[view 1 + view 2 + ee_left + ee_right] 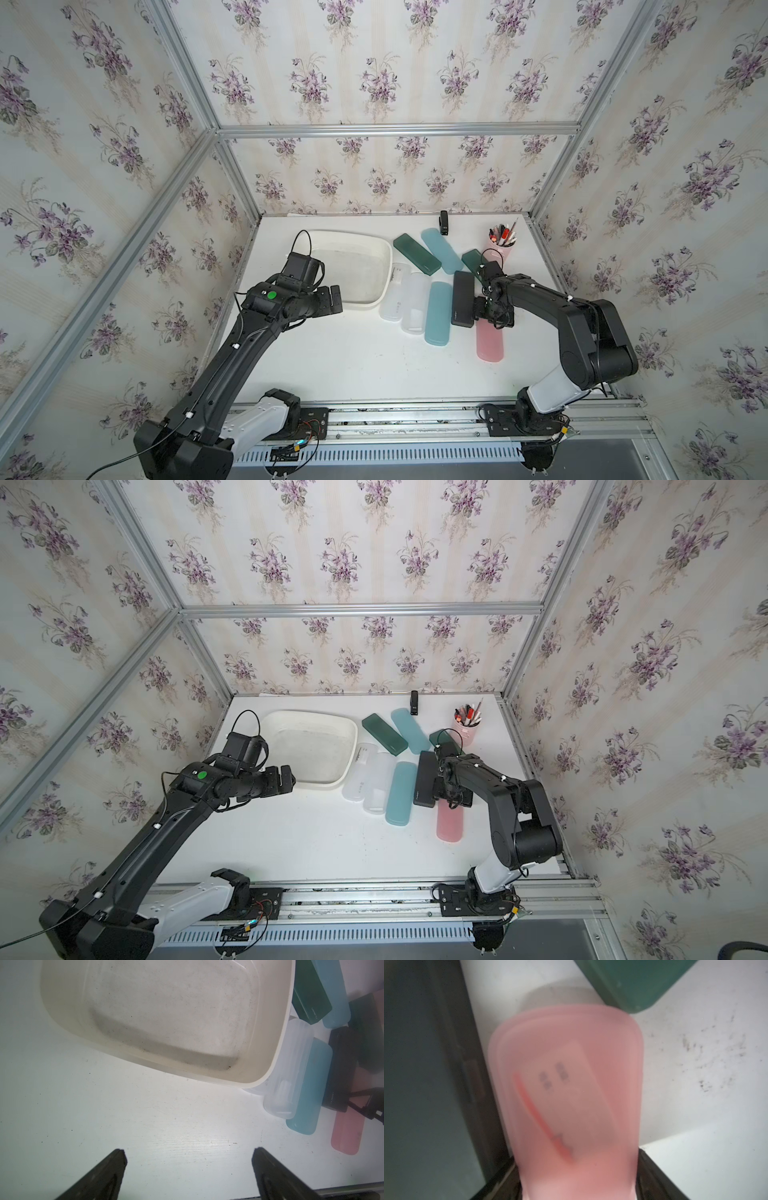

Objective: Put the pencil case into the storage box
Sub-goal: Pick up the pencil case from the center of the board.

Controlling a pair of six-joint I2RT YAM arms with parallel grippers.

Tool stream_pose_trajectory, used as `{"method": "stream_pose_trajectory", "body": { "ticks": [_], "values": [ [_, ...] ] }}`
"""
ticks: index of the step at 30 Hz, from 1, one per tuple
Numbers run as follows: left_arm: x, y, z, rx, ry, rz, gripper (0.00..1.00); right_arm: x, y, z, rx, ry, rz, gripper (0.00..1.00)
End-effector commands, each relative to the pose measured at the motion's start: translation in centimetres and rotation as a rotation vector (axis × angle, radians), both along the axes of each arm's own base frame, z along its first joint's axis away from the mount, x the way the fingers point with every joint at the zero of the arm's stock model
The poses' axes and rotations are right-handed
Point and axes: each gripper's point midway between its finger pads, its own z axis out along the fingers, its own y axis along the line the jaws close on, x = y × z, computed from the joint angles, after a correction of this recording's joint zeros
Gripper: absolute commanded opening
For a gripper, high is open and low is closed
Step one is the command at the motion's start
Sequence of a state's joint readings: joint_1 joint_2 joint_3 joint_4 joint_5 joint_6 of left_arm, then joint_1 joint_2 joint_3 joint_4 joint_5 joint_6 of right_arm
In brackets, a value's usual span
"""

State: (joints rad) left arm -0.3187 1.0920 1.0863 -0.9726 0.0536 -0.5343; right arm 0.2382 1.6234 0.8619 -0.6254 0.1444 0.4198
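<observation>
R claw (576,1155) is down over the translucent pink oblong plastic pencil case (490,347), fingers either side of its long edges, v. close or touching. Firm grip or not: can't tell. Pink case lies on the white table (353,365), well apart from the shallow white plastic storage box (353,270), w/ a black oblong case (462,303) just beside it. L claw (188,1152) is spread wide, hovering over the table near the box's front rim.
</observation>
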Motion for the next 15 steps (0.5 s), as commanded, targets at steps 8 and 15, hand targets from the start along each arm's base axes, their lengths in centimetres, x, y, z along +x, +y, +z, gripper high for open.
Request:
{"method": "stream_pose_trajectory", "body": {
  "ticks": [8, 15],
  "values": [
    [1.7, 0.3, -0.1, 0.036, -0.022, 0.018, 1.00, 1.2, 1.0, 5.1, 0.068, -0.107, -0.019, 0.63],
    [2.2, 0.2, -0.7, 0.051, -0.012, 0.016, 1.00, 4.3, 4.0, 10.5, 0.211, -0.225, 0.033, 0.61]
  ]
}}
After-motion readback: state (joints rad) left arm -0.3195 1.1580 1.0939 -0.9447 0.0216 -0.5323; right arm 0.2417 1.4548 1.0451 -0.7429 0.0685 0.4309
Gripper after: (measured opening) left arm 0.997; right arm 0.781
